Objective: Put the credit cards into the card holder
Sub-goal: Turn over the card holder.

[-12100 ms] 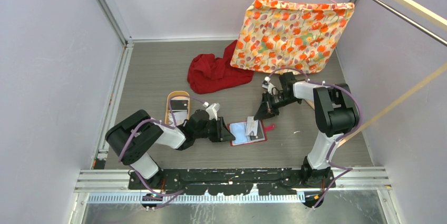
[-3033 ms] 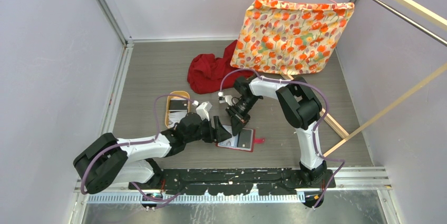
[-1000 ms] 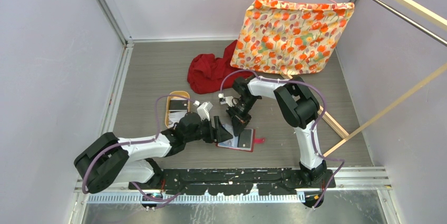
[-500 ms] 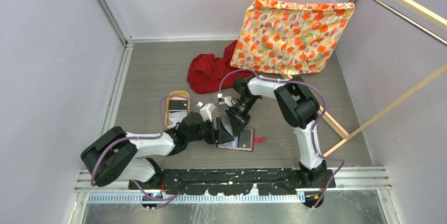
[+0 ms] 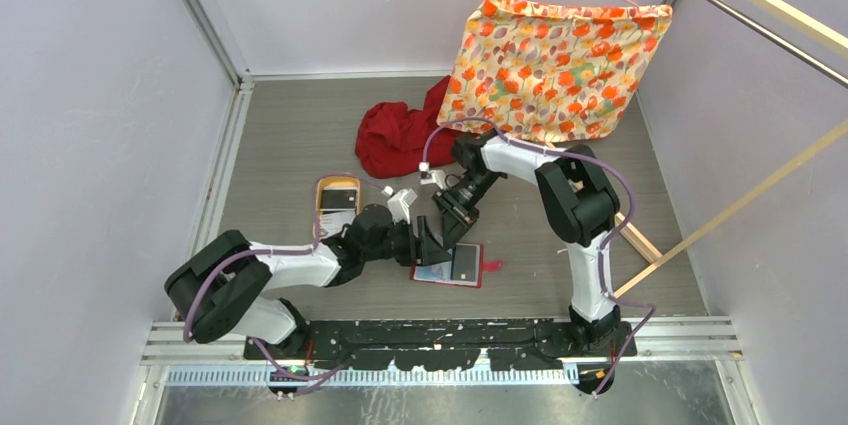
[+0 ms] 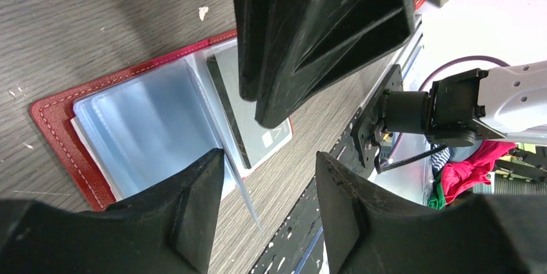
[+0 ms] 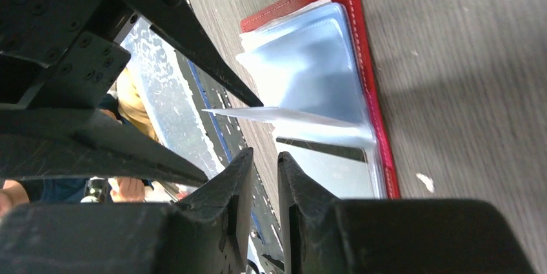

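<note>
The red card holder lies open on the table, its clear sleeves facing up. A dark credit card sits in its right-hand pocket. One clear sleeve leaf stands up from the fold. My left gripper is open low over the holder's left half, and the raised leaf runs beside its left finger. My right gripper hovers just behind the holder with its jaws a narrow slit apart and nothing between them. More credit cards lie in the tan tray.
The tan oval tray sits left of the holder, just behind the left arm. A red cloth lies behind, and a floral cloth on a hanger hangs at the back right. A wooden bar lies on the table to the right.
My right gripper has pulled back from the holder and its jaws have parted, leaving the dark card in the pocket. My left gripper has slid right over the holder's left side.
</note>
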You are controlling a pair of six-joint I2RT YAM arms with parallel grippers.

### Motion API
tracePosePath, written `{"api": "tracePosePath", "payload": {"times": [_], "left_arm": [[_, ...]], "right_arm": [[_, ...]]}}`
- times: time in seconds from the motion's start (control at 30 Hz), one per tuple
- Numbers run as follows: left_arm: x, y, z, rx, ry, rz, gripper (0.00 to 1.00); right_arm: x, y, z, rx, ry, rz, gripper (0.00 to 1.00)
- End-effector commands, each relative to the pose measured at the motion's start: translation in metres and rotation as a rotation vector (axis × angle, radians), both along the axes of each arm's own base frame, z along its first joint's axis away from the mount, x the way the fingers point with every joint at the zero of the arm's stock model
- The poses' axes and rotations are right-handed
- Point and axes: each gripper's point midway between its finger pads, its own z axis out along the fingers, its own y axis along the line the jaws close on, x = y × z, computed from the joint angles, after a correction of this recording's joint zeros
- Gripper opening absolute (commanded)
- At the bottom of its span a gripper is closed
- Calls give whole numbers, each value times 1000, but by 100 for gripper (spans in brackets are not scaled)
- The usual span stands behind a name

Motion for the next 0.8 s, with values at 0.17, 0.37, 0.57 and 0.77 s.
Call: {"api": "tracePosePath", "payload": {"times": [0.17,0.37,0.57,0.77], "left_arm": [[7,-20,22,-63,-21,-55,54],[3,-41,17,-140,47,-113,55],[-4,-62,17,-205,65,-171,55],[-1,-54,39,-212,-40,-149,55]], "right_arm": [[33,-18,49,110,-103,-92,27],[48,-33,57,117,-130,-157,27],[59,-47,62,113,-186,-203,27],[60,-55,69,114,-283,-191,27]]}}
